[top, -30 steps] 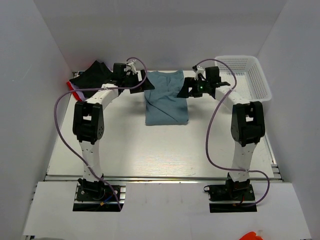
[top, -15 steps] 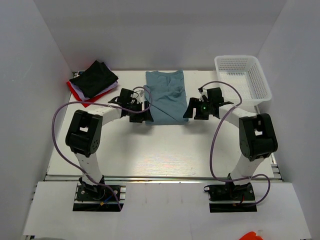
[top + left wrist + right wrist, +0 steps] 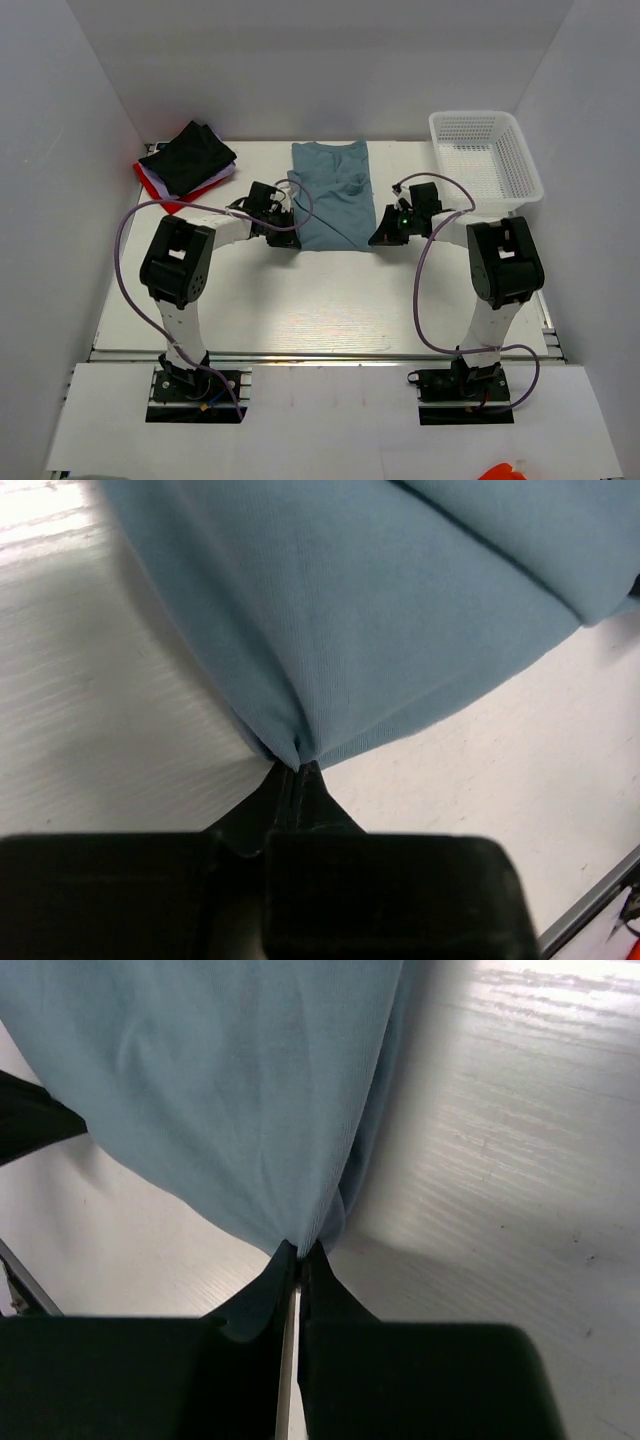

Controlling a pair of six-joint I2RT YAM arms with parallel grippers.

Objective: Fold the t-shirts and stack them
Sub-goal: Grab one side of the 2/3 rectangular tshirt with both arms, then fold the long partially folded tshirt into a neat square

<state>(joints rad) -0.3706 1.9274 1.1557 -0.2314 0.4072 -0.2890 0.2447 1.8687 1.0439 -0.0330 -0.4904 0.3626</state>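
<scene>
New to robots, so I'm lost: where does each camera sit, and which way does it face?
Top external: above and behind the arms, looking down on the table; both arms show.
Left wrist: on the left arm, looking along the left gripper, shut on the blue-teal t-shirt.
Right wrist: likewise along the right gripper, shut on that shirt.
Shared: all three show the shirt.

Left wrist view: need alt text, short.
The left arm's black fingers are shut on the edge of a blue shirt, and the fabric gathers to a point at their tips. The shirt fills the upper frame, with the white table showing on both sides.
</scene>
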